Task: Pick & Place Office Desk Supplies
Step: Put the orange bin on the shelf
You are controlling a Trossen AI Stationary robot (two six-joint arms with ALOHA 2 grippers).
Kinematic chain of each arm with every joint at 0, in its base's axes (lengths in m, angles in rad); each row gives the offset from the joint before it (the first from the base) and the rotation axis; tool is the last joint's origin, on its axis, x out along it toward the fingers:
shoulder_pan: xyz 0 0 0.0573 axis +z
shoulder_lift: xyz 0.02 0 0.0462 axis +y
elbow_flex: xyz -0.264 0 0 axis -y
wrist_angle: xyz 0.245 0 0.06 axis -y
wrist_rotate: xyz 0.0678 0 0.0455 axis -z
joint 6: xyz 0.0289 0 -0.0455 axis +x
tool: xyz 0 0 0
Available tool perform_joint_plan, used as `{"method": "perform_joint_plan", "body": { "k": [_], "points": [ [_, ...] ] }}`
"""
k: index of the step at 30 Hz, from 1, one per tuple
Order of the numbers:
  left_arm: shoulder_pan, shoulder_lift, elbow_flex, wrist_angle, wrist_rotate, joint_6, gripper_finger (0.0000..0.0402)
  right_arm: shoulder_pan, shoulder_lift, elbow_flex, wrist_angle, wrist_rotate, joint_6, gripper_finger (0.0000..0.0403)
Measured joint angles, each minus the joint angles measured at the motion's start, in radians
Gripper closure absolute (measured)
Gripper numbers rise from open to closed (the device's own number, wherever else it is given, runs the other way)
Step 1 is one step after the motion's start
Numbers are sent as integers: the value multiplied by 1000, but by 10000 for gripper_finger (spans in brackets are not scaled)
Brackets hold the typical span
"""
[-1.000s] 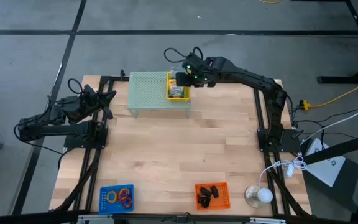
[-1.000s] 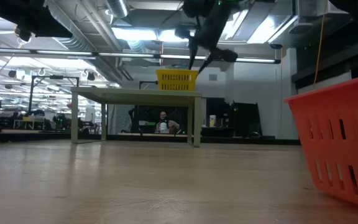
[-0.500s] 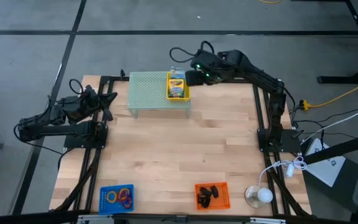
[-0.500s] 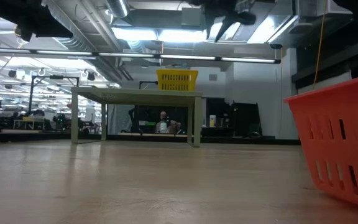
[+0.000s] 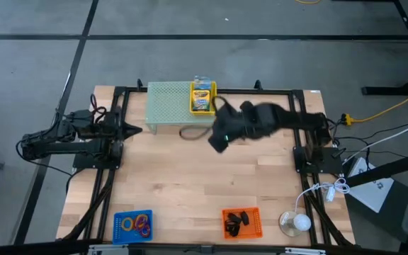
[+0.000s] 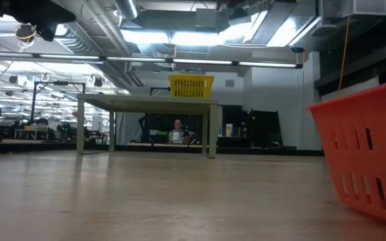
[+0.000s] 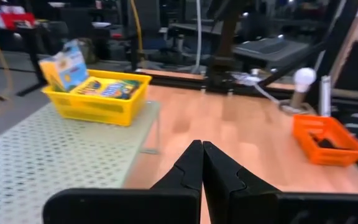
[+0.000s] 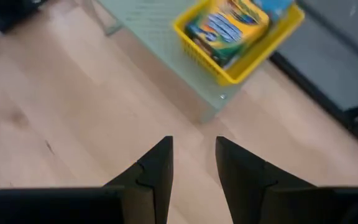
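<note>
Crayon boxes (image 5: 202, 98) in yellow mesh basket (image 8: 248, 65) on pale green riser (image 5: 168, 105).
Right gripper (image 8: 192, 158) spread, empty, above wooden counter (image 5: 190, 184); left gripper (image 7: 202, 163) pressed together.

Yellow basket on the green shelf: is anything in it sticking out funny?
Yes. In the yellow basket, one crayon box stands tilted, poking above the rim at one end, while the others lie flat inside. Nothing has spilled onto the shelf.

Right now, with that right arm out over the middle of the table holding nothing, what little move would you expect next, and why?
Probably it swings on toward the orange basket or blue basket at the near edge. The right gripper is open and empty, and the crayon boxes already sit in the yellow basket on the mesh riser.
</note>
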Motion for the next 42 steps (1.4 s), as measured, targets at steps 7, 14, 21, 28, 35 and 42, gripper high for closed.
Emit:
{"method": "perform_joint_plan", "body": {
  "k": [7, 14, 21, 28, 35, 42],
  "points": [
    [0, 0, 0, 32, 88, -45, 398, 156, -3, -63, 2, 217, -19, 282],
    [-2, 31, 0, 54, 206, -126, 398, 185, -1, -319, 0, 248, 45, 282],
    [-129, 193, -81, 410, 271, -179, 398, 203, -4, -535, 0, 191, 261, 282],
    [-280, 471, -92, 690, -39, -79, 398, 285, -6, -567, 0, 221, 462, 282],
    [-475, 682, -37, 612, -262, -94, 398, 423, -6, -567, 2, 228, 661, 282],
    [-753, 800, 15, 632, -525, -202, 398, 575, -6, -567, 5, 214, 892, 282]
  ]
}}
